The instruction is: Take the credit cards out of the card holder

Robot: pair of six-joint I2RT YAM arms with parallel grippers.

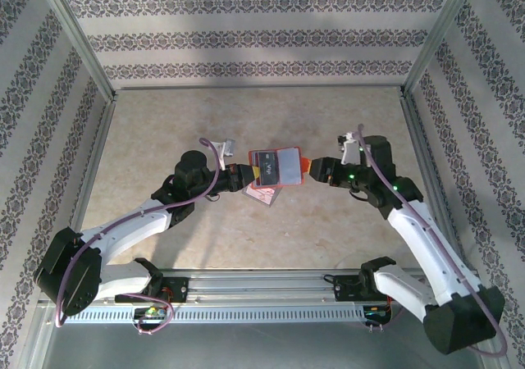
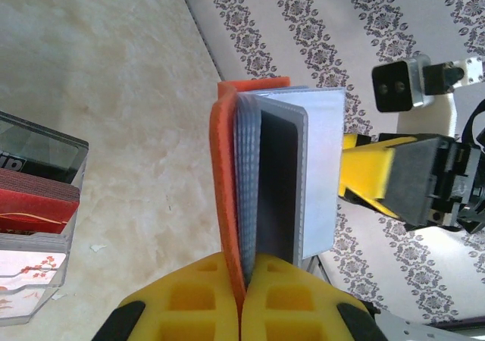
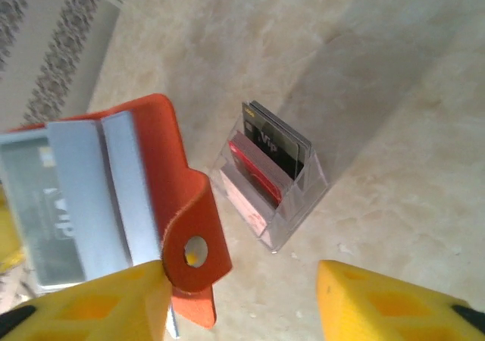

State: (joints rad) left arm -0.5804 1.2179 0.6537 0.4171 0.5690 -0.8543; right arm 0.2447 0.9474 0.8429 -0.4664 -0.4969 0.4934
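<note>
The orange-red card holder (image 1: 277, 166) hangs open above the table between both arms. My left gripper (image 2: 244, 284) is shut on its lower edge, the orange cover and grey-blue pockets pinched between the yellow pads. A dark credit card (image 2: 284, 182) stands in the pockets, and a grey card (image 3: 42, 204) lies in the pocket in the right wrist view. My right gripper (image 3: 239, 303) is open at the holder's other end. The rounded snap tab (image 3: 193, 242) rests against its left finger (image 3: 83, 307), and the right finger is well apart from it.
A clear plastic box (image 3: 273, 178) with a black Vip card and red cards stands on the marble table (image 1: 164, 123) right below the holder, seen too as the box (image 2: 34, 204) in the left wrist view. Patterned walls (image 1: 262, 41) close in three sides.
</note>
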